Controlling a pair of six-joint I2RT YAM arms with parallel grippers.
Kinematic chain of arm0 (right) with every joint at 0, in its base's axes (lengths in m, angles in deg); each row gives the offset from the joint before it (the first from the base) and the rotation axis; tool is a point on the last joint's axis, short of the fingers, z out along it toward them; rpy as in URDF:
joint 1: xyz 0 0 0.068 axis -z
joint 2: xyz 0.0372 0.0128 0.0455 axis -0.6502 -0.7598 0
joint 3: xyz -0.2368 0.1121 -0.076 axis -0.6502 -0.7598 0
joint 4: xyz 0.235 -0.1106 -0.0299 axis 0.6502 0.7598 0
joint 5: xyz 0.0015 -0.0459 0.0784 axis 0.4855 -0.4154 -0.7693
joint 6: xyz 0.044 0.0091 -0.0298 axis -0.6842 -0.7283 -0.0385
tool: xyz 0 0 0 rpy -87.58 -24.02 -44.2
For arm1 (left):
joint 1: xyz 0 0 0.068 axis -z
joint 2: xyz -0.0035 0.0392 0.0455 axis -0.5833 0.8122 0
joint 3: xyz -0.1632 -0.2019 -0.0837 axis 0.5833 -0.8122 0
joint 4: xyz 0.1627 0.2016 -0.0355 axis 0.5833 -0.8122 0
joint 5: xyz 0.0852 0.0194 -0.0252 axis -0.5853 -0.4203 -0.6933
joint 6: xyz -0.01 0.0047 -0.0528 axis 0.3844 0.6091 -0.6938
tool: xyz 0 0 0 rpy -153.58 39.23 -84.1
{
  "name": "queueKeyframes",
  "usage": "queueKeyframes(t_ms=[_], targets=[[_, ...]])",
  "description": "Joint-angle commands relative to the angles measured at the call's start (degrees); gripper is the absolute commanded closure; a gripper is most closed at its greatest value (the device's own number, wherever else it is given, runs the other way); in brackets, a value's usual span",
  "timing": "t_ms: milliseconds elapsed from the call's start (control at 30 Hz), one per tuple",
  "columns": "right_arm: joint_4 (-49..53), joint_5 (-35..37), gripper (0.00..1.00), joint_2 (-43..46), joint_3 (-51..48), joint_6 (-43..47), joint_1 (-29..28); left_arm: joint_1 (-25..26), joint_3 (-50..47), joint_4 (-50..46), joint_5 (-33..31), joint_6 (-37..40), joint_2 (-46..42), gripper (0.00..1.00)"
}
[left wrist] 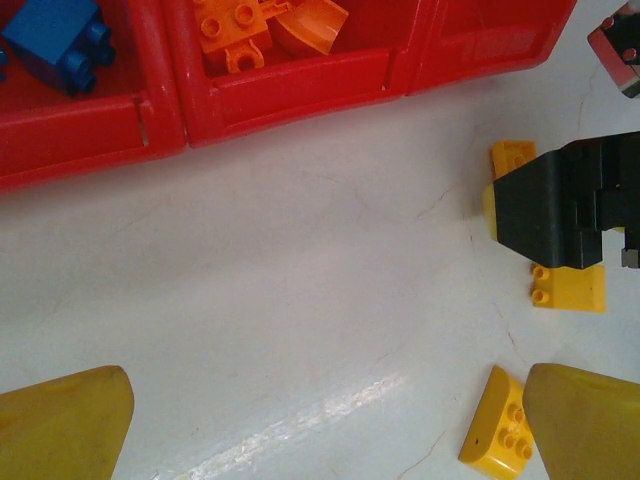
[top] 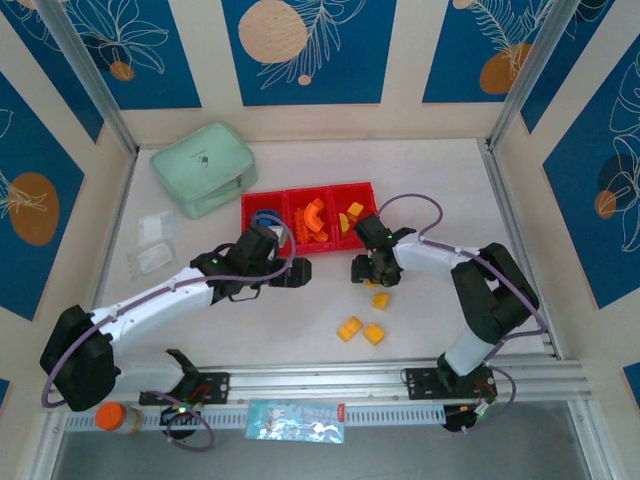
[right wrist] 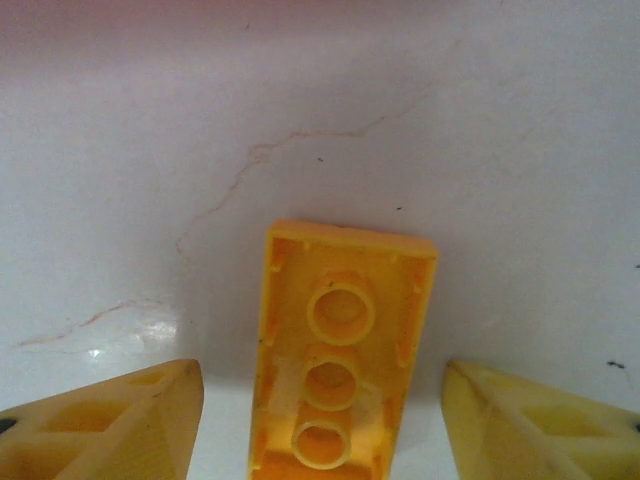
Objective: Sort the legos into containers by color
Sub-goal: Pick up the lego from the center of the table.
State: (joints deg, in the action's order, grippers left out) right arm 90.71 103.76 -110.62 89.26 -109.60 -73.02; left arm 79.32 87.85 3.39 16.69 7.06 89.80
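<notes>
The yellow fingers (right wrist: 110, 425) of the right gripper (top: 368, 272) are held apart, one on each side of a yellow brick (right wrist: 345, 340). The brick lies on the white table (top: 440, 190) with its hollow underside turned up. A slim gap is left on both sides, so the brick is not squeezed.

The fingers (left wrist: 60, 425) of the left gripper (top: 300, 272) are spread wide over bare table, and nothing is held between them.

Seen from above, both grippers are placed just on the near side of the red tray (top: 243, 228), the left gripper towards its middle and the right gripper at its right end. The tray is divided into three compartments. Blue legos (top: 266, 222) are kept in the left one, orange pieces (top: 312, 220) in the middle one and yellow pieces (top: 353, 212) in the right one.

Another yellow lego (top: 381, 298) lies on the table just near of the right gripper. A pair of yellow blocks (top: 349, 328) lies side by side nearer still.

A mint-green case (top: 205, 167) is set at the tray's far left, and clear bags (top: 155, 240) are laid just near of its left end.
</notes>
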Motion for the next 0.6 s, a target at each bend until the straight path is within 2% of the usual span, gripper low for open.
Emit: queueKeyframes(t_ms=[0,333,433,567], targets=[[-0.8,-0.2,0.4,-1.6,1.0,-0.3,-0.5,0.5,-0.6,0.5,-1.0,-0.4,-0.7,0.01],[-0.4,-0.8,0.66,-0.6,1.4,1.2,-1.1,0.4,0.7,-0.4,-1.3,0.5,-0.2,0.01],[0.5,-0.8,0.71,0.8,2.2,1.8,-1.2,0.5,1.3,-0.5,-1.3,0.7,-0.1,0.01],[2.4,-1.0,0.72,3.5,4.4,3.5,-1.4,0.5,2.4,-1.0,-1.6,1.3,-0.1,0.01]])
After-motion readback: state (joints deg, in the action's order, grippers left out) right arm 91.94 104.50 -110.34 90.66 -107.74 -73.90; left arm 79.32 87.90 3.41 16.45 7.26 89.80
